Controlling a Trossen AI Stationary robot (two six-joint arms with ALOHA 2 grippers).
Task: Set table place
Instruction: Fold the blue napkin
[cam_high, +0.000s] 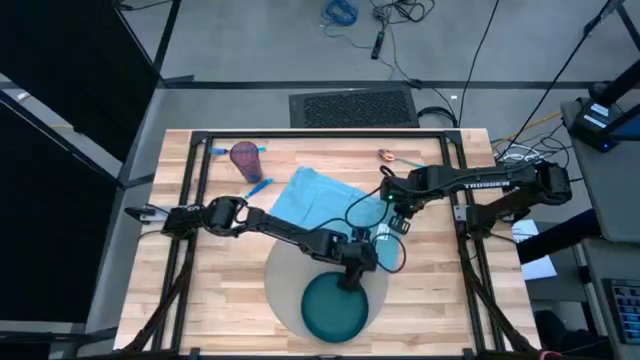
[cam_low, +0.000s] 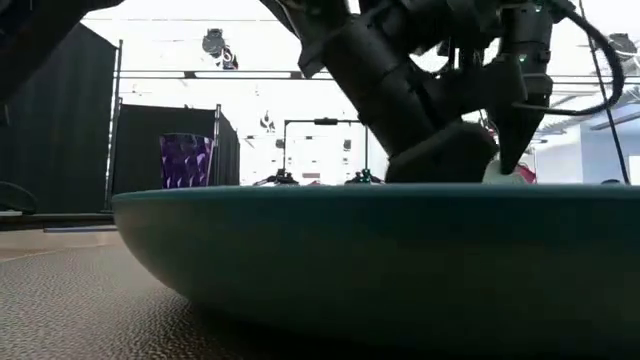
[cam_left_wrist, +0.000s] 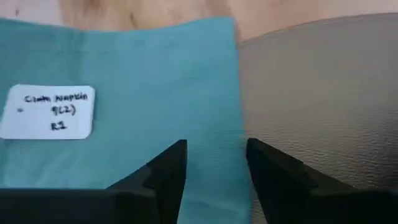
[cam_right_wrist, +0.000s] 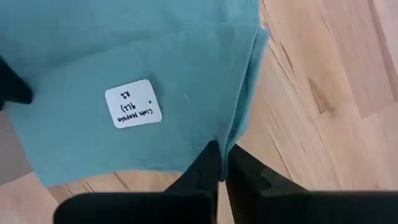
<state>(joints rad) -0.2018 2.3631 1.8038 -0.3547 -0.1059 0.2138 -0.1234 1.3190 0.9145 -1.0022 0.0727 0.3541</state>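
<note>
The grey placemat (cam_high: 285, 285) lies flat at the near middle of the table (cam_high: 215, 300), round, so no long axis to call, with the teal plate (cam_high: 335, 307) on its near right part and the blue napkin (cam_high: 315, 200) overlapping its far edge. Left pincer (cam_high: 352, 278) reaches in low from the left, fingers (cam_left_wrist: 168, 171) parted and empty, over the napkin-placemat seam. Right pincer (cam_high: 398, 213) angles in from the right, pinched closed on the napkin's right edge.

White tag (cam_left_wrist: 50, 112) on the napkin (cam_left_wrist: 155, 81) — reads "Cloth Napkin 9(2) R1".
</note>
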